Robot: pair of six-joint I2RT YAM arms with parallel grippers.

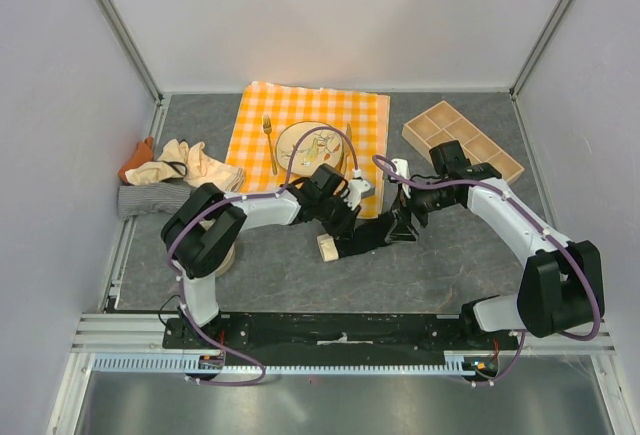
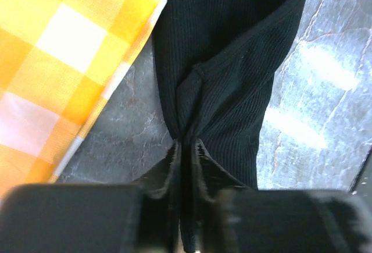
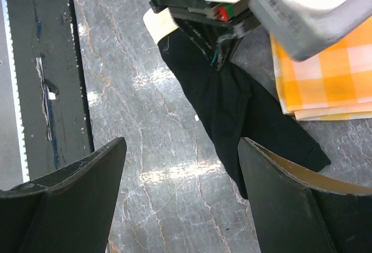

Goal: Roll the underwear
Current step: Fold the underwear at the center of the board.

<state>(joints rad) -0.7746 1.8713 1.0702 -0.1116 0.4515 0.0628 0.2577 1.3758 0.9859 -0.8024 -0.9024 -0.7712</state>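
Observation:
The black underwear with a cream band lies stretched on the grey table in front of the checked cloth. My left gripper is shut on a pinch of its ribbed black cloth, with the fingertips closed on a fold. My right gripper is open and hovers well above the table at the garment's right end, the cloth beside its right finger. More underwear is piled at the far left: an orange one, cream ones and a grey striped one.
The orange-and-white checked tablecloth bears a plate, fork and knife, just behind the grippers. A wooden divided tray stands at the back right. The black base rail runs along the near edge.

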